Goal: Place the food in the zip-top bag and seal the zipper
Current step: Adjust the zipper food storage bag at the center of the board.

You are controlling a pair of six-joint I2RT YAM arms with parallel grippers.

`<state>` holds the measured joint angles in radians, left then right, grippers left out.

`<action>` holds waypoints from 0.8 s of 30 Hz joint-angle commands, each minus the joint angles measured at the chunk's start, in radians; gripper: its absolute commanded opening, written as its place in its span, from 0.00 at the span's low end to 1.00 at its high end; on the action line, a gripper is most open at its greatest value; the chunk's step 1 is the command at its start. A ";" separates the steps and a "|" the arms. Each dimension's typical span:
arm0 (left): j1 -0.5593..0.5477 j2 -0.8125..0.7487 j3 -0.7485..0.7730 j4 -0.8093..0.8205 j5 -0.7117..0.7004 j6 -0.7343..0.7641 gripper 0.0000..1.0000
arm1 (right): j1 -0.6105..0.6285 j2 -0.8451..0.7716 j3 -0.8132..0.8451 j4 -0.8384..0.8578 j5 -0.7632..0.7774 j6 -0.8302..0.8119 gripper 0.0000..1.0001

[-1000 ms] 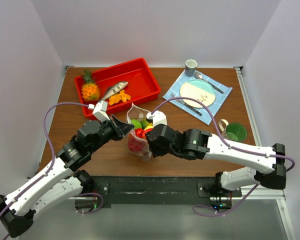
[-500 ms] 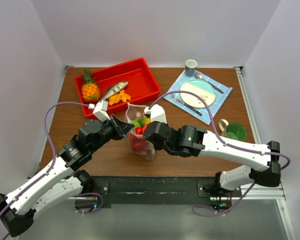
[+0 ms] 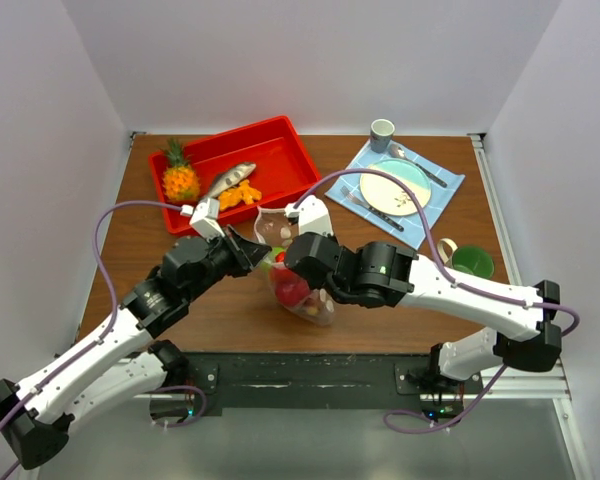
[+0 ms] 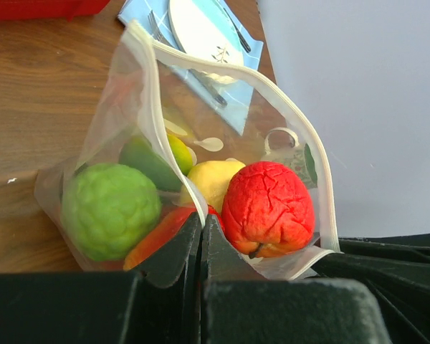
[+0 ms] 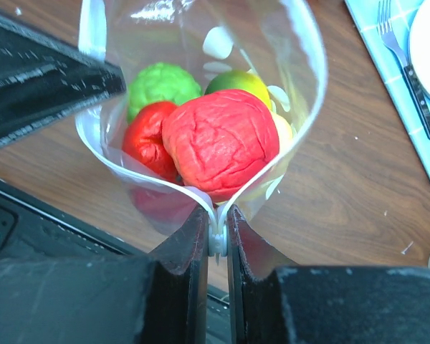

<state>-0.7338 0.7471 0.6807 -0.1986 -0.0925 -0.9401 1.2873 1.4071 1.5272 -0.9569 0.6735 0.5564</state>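
Observation:
The zip-top bag (image 3: 302, 292) hangs between both grippers over the table's near middle, its mouth open. Inside lies the food: a wrinkled red fruit (image 5: 218, 140), a bumpy green one (image 4: 109, 209), a yellow one (image 4: 211, 179) and a lime-coloured one (image 5: 233, 82). My left gripper (image 4: 199, 222) is shut on one side of the bag's rim, on the zipper (image 4: 154, 107). My right gripper (image 5: 216, 222) is shut on the zipper's end, where both strips (image 5: 216, 240) meet. In the top view the left gripper (image 3: 263, 258) and right gripper (image 3: 284, 263) stand close together.
A red tray (image 3: 280, 135) at the back left holds a pineapple (image 3: 180, 178), a fish (image 3: 230, 178) and orange pieces (image 3: 238, 196). A plate (image 3: 394, 185) with cutlery lies on a blue cloth at the back right, near a cup (image 3: 382, 130). A green mug (image 3: 472, 263) stands right.
My right gripper has closed onto the zipper's end and shifted up and away. The bag has swung, its bottom now toward the near right. The left gripper stays shut.

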 commanded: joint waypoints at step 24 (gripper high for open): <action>-0.003 0.045 0.013 0.102 0.030 0.063 0.00 | -0.195 -0.044 -0.014 0.071 -0.147 -0.085 0.00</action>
<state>-0.7364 0.8383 0.7136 -0.1318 -0.0551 -0.8974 1.1202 1.3491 1.4338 -0.9165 0.5529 0.5060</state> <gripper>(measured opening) 0.022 0.134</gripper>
